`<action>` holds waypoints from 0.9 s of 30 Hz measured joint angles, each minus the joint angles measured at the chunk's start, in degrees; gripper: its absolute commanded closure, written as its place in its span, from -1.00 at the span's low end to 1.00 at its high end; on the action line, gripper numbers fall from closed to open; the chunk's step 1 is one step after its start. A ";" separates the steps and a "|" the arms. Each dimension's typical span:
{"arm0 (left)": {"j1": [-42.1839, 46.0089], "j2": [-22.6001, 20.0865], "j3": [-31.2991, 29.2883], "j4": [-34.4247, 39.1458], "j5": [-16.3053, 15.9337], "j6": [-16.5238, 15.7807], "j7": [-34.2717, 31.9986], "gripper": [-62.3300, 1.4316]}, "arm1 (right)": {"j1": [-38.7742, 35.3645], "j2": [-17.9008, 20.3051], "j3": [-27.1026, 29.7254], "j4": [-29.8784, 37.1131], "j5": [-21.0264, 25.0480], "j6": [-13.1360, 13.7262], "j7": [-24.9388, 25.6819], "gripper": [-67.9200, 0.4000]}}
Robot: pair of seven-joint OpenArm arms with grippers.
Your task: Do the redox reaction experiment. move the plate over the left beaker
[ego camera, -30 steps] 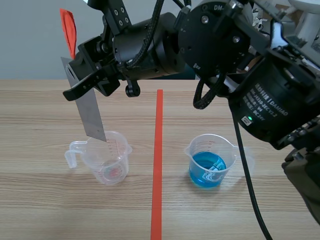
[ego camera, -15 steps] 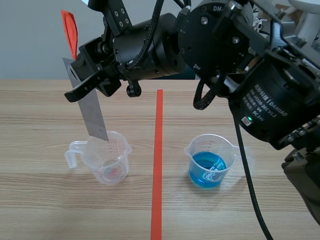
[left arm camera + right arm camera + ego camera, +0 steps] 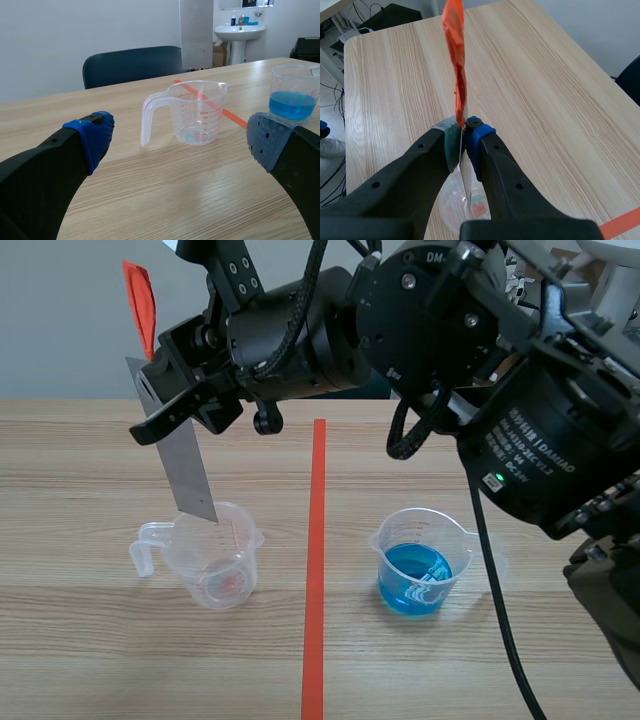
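A grey metal plate with an orange-red tape tab at its top hangs tilted. Its lower corner sits just over the rim of the clear left beaker, which holds a little pink residue. My right gripper, on the arm reaching across from the right, is shut on the plate's upper part. In the right wrist view the plate is edge-on between the pads of that gripper, above the beaker. My left gripper is open and low, facing the left beaker and the plate.
A second beaker with blue liquid stands right of the orange-red tape line; in the left wrist view this blue beaker is beyond the right finger. A blue chair stands behind the table's far edge.
The plate and the right gripper have stayed almost still over the left beaker. Only my left gripper has moved a little.
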State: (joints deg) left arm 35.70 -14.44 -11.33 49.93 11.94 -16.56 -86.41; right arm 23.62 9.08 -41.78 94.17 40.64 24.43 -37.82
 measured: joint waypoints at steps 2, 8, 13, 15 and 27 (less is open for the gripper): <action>0.00 -0.02 0.00 0.11 -0.28 0.00 0.00 -0.80 | 0.00 0.00 0.00 0.00 0.00 0.00 0.02 0.97; 0.00 0.00 0.00 1.36 -0.46 0.00 0.00 -0.80 | 0.00 0.00 0.00 0.00 0.00 0.00 0.00 0.97; 0.00 -0.02 0.00 1.99 -2.84 0.00 0.00 -0.80 | 0.00 0.00 0.00 0.00 0.00 0.00 -0.24 0.97; 0.00 -0.02 0.00 1.99 -3.39 -0.35 -0.02 -0.80 | 0.00 0.00 0.00 0.00 0.02 0.00 -0.37 0.97; 0.00 -0.02 0.00 3.02 -2.95 -2.60 0.00 -0.80 | 0.00 0.00 0.00 0.00 0.00 0.00 -1.27 0.97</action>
State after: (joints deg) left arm 35.70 -14.46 -11.33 52.95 8.99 -19.16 -86.41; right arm 23.62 9.08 -41.78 94.17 40.64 24.43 -39.09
